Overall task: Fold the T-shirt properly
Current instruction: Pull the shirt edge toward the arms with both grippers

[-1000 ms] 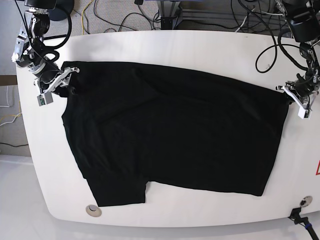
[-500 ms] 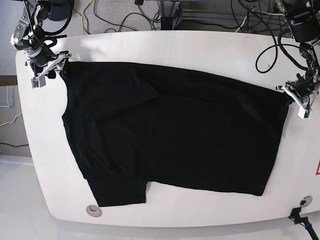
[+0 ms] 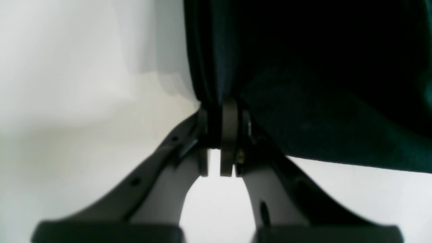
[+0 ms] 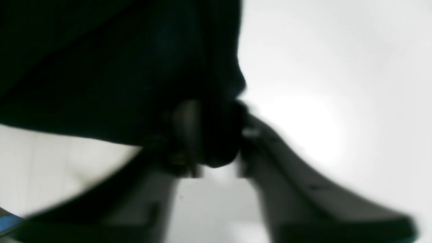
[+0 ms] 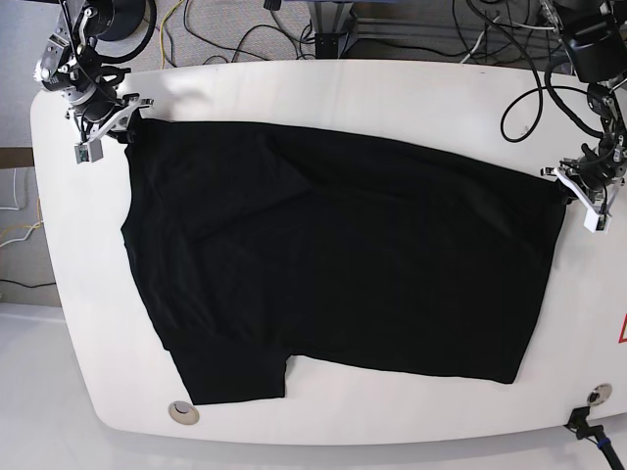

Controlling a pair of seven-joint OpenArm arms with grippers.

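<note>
The black T-shirt (image 5: 333,264) lies spread flat over most of the white table (image 5: 372,93). My right gripper (image 5: 110,124), at the left of the base view, is shut on the shirt's far left corner. In the right wrist view, which is blurred, the fingers (image 4: 189,135) pinch a bunch of black cloth (image 4: 118,67). My left gripper (image 5: 574,191), at the right of the base view, is shut on the shirt's right edge. In the left wrist view the pads (image 3: 228,135) clamp the folded edge of the shirt (image 3: 303,67).
Black cables (image 5: 529,108) loop over the table's far right edge and lie on the floor behind. A round metal grommet (image 5: 181,412) sits near the front left edge. A red marking (image 5: 621,331) shows at the right edge.
My right gripper has moved back to the shirt's far left corner and closed on it; the shirt has hardly moved. The left gripper has not moved.
</note>
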